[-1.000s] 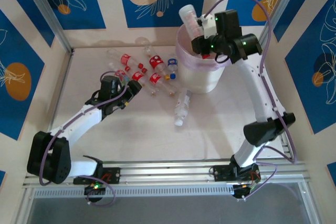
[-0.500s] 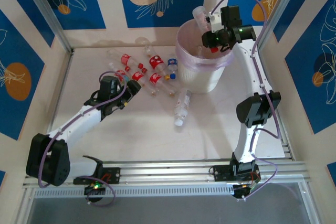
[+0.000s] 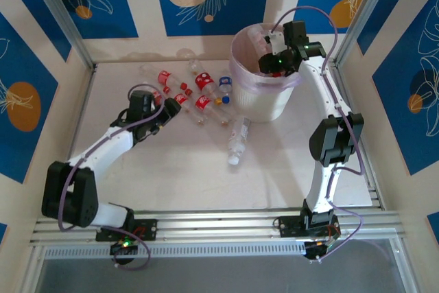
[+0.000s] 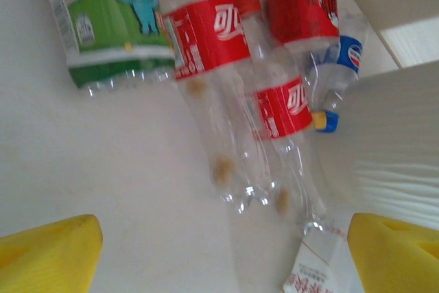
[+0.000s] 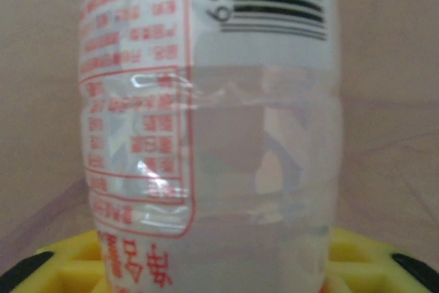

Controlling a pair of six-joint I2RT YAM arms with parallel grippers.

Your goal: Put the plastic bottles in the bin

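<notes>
Several plastic bottles (image 3: 185, 90) lie in a loose cluster left of the bin (image 3: 264, 104), a white bucket lined with a pinkish bag. My left gripper (image 3: 167, 109) stands open at the cluster's near edge. In the left wrist view its yellow fingertips (image 4: 51, 255) frame bare table, with several red-labelled bottles (image 4: 206, 32) (image 4: 285, 104) and a green-labelled one (image 4: 110, 32) just beyond. My right gripper (image 3: 271, 61) hangs over the bin's mouth. A clear bottle with red print (image 5: 206, 135) stands between its yellow fingers (image 5: 374, 259).
A white-labelled bottle (image 3: 239, 138) lies alone in front of the bin. A blue-labelled bottle (image 3: 225, 87) rests against the bin's left side. The blue patterned back wall and an aluminium post (image 3: 65, 15) bound the table.
My right gripper has carried its bottle from above the bin's far rim down into the bin's mouth. My left gripper has shifted slightly farther in toward the cluster, still open.
</notes>
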